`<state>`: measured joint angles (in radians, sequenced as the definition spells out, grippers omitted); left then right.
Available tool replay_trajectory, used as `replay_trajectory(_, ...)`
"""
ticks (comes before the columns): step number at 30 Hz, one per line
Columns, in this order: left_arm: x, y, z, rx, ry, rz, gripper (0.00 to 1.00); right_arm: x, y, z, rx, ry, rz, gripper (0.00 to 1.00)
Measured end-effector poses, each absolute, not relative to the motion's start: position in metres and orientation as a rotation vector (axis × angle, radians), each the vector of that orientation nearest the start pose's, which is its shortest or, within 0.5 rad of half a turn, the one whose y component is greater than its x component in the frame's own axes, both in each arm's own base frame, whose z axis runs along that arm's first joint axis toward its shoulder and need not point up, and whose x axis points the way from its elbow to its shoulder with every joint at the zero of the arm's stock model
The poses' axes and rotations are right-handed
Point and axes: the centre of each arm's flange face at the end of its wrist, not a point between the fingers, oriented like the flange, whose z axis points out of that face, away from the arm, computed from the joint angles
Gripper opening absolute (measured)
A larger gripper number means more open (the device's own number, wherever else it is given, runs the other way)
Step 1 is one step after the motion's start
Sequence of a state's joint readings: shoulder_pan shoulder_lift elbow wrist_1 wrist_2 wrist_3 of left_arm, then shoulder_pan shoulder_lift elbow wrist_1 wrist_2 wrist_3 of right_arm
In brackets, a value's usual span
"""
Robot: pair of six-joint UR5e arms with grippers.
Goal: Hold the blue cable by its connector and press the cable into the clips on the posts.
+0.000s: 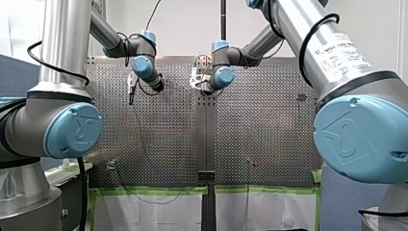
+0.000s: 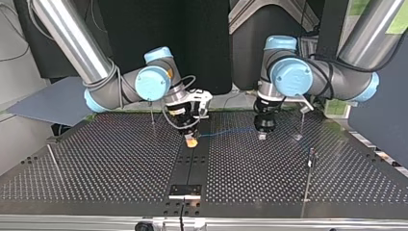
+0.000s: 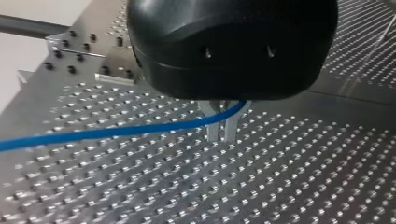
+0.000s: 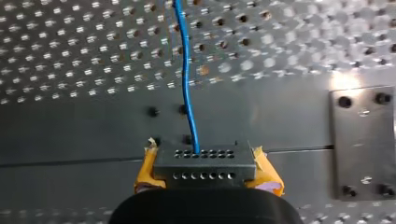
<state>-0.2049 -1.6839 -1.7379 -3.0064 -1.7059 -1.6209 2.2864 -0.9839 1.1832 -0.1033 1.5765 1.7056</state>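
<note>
Blue thin cable (image 2: 226, 132) strung between both pincers, mid-frame in the top view.
My right pincer (image 4: 205, 175), yellow-padded, clamps the dark perforated connector block (image 4: 204, 161) low over the perforated metal bench (image 4: 70, 56); my left pincer (image 3: 223, 126), with slim metal fingers, is closed round the cable farther along.
</note>
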Motion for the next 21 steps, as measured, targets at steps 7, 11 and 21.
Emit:
replay_trajectory(7,0.47,-0.228,0.347,0.036,1.731,-0.08,0.0,0.562,-0.439,0.304,-2.454,1.335,-2.309,0.0)
replay_trajectory(11,0.47,-0.235,0.327,0.053,1.764,-0.074,0.0,0.559,-0.434,0.29,-2.462,1.357,-2.281,0.0)
replay_trajectory(21,0.467,-0.246,0.281,0.041,1.796,-0.092,0.0,0.546,-0.429,0.255,-2.394,1.47,-2.27,0.0)
